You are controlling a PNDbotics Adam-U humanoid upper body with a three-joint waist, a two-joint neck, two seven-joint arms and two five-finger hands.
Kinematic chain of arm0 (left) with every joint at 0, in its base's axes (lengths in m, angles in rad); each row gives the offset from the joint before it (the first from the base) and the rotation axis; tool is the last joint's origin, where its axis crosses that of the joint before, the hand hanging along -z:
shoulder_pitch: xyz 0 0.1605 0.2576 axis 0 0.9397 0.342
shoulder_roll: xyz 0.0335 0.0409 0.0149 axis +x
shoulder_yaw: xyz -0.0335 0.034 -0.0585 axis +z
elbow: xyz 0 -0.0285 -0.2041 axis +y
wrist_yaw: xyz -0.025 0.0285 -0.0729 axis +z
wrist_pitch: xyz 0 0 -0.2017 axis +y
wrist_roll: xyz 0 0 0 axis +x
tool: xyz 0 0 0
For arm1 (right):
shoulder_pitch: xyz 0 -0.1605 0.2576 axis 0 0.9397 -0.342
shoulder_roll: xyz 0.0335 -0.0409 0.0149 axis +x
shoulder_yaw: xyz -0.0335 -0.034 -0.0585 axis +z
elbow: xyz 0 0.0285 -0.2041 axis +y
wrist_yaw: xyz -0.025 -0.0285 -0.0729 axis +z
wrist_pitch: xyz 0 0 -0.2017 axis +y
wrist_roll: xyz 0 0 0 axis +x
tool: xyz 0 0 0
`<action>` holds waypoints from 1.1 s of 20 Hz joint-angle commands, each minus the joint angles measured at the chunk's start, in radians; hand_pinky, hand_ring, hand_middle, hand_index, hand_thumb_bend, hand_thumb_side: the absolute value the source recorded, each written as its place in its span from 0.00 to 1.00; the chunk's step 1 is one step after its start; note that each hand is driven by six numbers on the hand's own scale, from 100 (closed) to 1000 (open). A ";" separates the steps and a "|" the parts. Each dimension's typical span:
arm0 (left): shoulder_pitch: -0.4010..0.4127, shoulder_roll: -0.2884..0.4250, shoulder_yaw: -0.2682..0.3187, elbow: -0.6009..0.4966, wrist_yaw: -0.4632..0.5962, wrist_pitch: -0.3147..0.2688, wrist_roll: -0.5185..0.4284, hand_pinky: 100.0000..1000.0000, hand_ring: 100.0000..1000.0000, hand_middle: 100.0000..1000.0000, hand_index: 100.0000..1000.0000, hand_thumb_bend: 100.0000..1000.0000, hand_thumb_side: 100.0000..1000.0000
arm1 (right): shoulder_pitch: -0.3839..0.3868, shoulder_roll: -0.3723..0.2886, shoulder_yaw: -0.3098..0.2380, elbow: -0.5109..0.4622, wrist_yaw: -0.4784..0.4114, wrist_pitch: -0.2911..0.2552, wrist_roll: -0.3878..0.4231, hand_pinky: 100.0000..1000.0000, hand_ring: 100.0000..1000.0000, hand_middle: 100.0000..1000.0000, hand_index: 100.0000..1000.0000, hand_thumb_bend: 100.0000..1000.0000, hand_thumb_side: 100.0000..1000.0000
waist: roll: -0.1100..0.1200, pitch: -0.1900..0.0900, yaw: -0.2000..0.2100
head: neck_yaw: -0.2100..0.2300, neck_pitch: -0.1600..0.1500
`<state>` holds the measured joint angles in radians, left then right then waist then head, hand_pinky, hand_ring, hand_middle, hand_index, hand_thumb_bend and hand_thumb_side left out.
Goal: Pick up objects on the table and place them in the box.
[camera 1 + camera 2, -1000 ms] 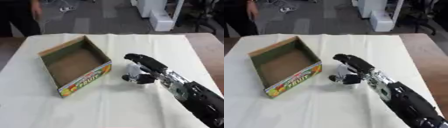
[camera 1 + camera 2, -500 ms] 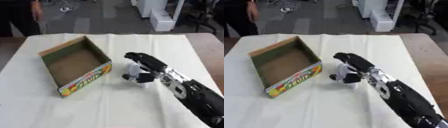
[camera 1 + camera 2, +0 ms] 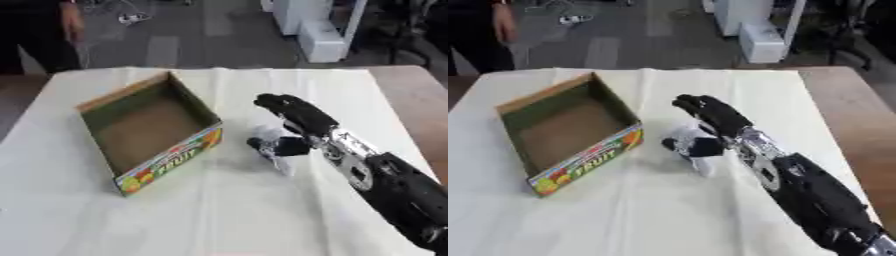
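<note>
Our right hand (image 3: 293, 125) is open at a small white object (image 3: 269, 139) on the table (image 3: 262, 210), just right of the open box (image 3: 149, 130). If we take a shallow hold, we could drop it before clearing the box's wall.

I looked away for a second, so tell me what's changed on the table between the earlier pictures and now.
Very little. The right hand remains open by the small white object beside the box, fingers now raised slightly away from it; the object is not visibly lifted. The box sits in the same spot, still empty. The left hand is not in view.
</note>
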<state>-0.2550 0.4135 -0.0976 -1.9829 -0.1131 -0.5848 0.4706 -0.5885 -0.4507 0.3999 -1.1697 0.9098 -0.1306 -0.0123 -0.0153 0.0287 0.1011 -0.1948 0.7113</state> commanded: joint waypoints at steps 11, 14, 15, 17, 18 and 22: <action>-0.015 0.011 -0.001 -0.017 0.002 0.001 -0.003 0.64 0.60 0.75 0.82 0.15 0.71 | -0.011 0.038 -0.037 0.114 0.049 -0.042 -0.084 0.93 0.89 0.95 0.99 0.57 1.00 | 0.005 -0.001 0.007 | -0.018 -0.003; -0.016 0.010 -0.001 -0.017 0.003 0.001 -0.003 0.64 0.60 0.75 0.82 0.15 0.71 | -0.004 0.052 -0.034 0.135 0.047 -0.056 -0.080 0.95 0.90 0.96 0.99 0.58 1.00 | 0.005 0.000 0.008 | -0.018 -0.003; -0.017 0.010 -0.001 -0.017 0.003 0.001 -0.003 0.64 0.60 0.75 0.82 0.15 0.71 | -0.003 0.056 -0.033 0.141 0.046 -0.060 -0.075 0.95 0.90 0.96 1.00 0.58 0.99 | 0.005 0.000 0.008 | -0.017 -0.003; -0.018 0.010 -0.001 -0.017 0.003 0.000 -0.003 0.64 0.60 0.75 0.82 0.15 0.71 | 0.000 0.063 -0.030 0.153 0.046 -0.067 -0.062 0.95 0.90 0.97 1.00 0.58 0.97 | 0.005 0.000 0.009 | -0.017 -0.003; -0.019 0.010 0.000 -0.017 0.004 0.000 -0.003 0.64 0.60 0.75 0.82 0.15 0.71 | 0.001 0.066 -0.028 0.159 0.047 -0.069 -0.053 0.95 0.90 0.97 1.00 0.59 0.96 | 0.005 0.000 0.010 | -0.016 -0.003; -0.022 0.009 0.000 -0.017 0.005 0.000 -0.003 0.64 0.60 0.75 0.82 0.15 0.71 | 0.004 0.073 -0.027 0.173 0.057 -0.078 -0.029 0.94 0.89 0.97 1.00 0.58 0.93 | 0.004 -0.001 0.012 | -0.013 -0.003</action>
<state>-0.2620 0.4130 -0.1003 -1.9829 -0.1129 -0.5850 0.4703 -0.5766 -0.3686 0.3762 -0.9922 0.9613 -0.2058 -0.0484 -0.0138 0.0375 0.1125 -0.2023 0.7113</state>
